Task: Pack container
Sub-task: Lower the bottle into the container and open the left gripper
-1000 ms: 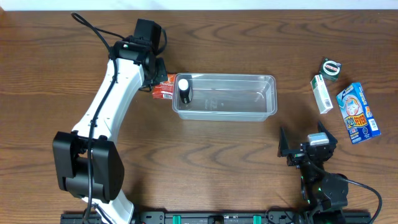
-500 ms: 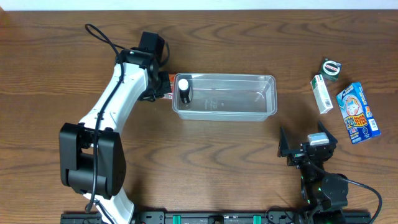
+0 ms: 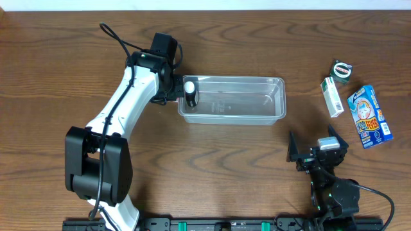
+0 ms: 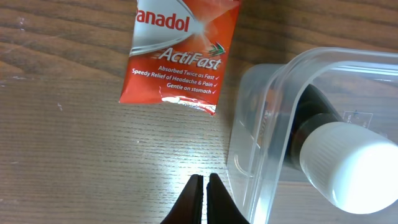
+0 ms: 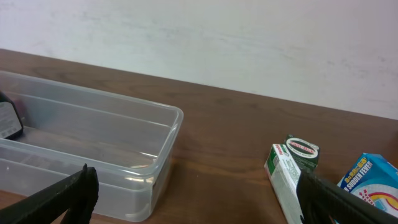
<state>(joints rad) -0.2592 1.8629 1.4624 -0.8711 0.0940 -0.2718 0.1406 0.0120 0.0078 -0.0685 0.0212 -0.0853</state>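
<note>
left gripper [image 4: 203, 182], pinched shut and empty, has the sachet [image 4: 180, 56] just ahead at upper left, lying beside the container's [image 4: 254, 115] short end.

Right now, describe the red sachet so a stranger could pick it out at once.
Find the clear container mid-table. Just outside its end on the side of the left arm, a sachet lies flat on the wood, not touching it. It is the only red thing there, printed ActiFast, unlike the white-capped bottle inside the container.
</note>
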